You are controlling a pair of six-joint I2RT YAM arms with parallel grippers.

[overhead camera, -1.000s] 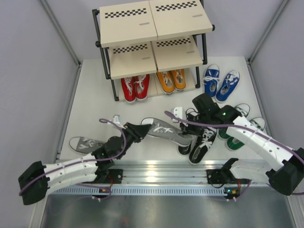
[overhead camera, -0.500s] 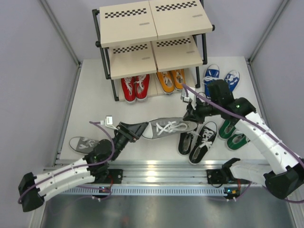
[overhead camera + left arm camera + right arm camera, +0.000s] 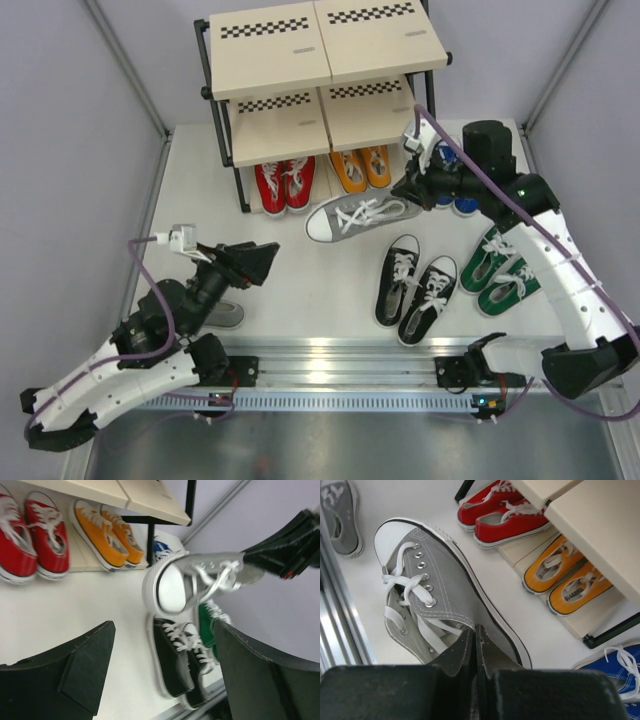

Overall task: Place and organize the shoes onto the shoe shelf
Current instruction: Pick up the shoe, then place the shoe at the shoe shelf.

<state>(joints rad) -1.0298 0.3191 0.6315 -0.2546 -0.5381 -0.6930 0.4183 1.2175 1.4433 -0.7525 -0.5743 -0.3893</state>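
Observation:
My right gripper [image 3: 418, 190] is shut on the heel of a grey shoe [image 3: 358, 216] and holds it in the air in front of the shoe shelf [image 3: 300, 70]; the wrist view shows the fingers [image 3: 470, 645] pinching its heel collar [image 3: 430, 600]. My left gripper [image 3: 255, 262] is open and empty at the left, above the second grey shoe [image 3: 225, 314], which the arm mostly hides. Red shoes [image 3: 284, 184] and orange shoes [image 3: 362, 168] stand on the bottom tier. Black shoes [image 3: 415, 287], green shoes [image 3: 500, 272] and blue shoes [image 3: 447, 170] lie on the table.
The two upper shelf boards [image 3: 290, 125] carry nothing. Grey walls close in the white table [image 3: 200, 210] on the left, right and back. A metal rail [image 3: 340, 355] runs along the near edge.
My right gripper has carried the grey shoe up and back toward the shelf. My left gripper let go of it and pulled back to the left, jaws open.

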